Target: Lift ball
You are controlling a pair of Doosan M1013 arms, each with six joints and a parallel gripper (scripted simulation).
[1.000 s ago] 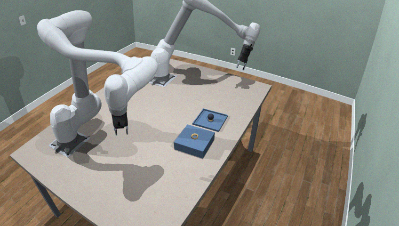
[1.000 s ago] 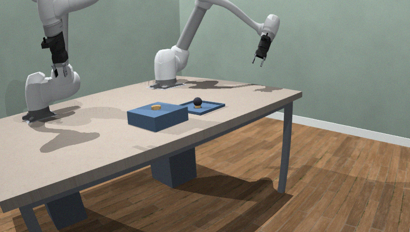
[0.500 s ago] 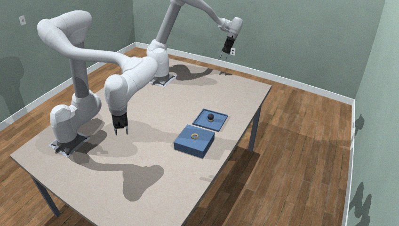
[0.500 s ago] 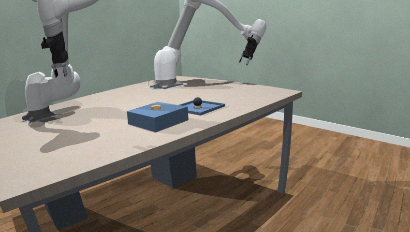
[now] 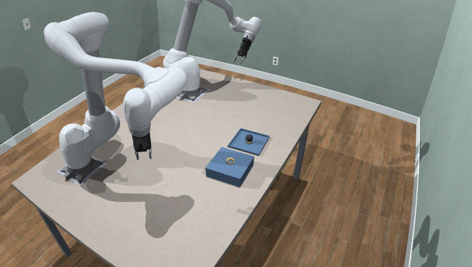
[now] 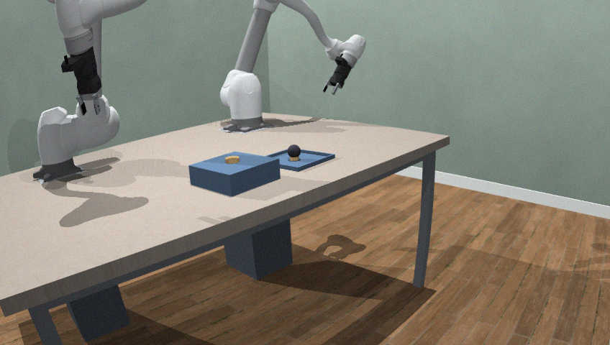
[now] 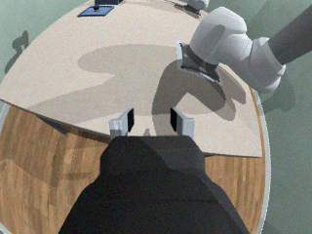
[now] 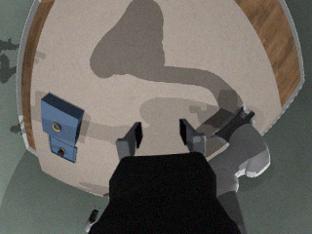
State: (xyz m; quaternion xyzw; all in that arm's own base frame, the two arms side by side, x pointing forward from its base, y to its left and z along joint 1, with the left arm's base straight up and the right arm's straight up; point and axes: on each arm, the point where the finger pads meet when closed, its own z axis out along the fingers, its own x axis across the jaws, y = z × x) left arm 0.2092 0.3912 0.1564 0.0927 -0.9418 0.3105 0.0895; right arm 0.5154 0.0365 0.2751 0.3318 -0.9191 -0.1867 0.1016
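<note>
Ball (image 5: 249,137) (image 6: 293,150) (image 7: 97,8) (image 8: 60,151) on ring (image 5: 249,142) (image 6: 293,158) in tray (image 5: 238,142) (image 6: 316,161) (image 7: 107,11) (image 8: 70,156), unlifted. Tray on surface (image 5: 185,125) (image 6: 171,213) (image 7: 132,29) (image 8: 122,88), beside box (image 5: 221,175) (image 6: 231,170) (image 7: 108,1) (image 8: 63,114). Left arm (image 5: 251,26) (image 6: 252,40) (image 7: 151,175): jaws open, well apart from ball. Right arm (image 5: 99,63) (image 6: 81,19) (image 8: 163,195): jaws open, gripping nothing.

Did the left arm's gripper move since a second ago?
Yes. In the top view, the left gripper went from right of the wall outlet to left of it.
</note>
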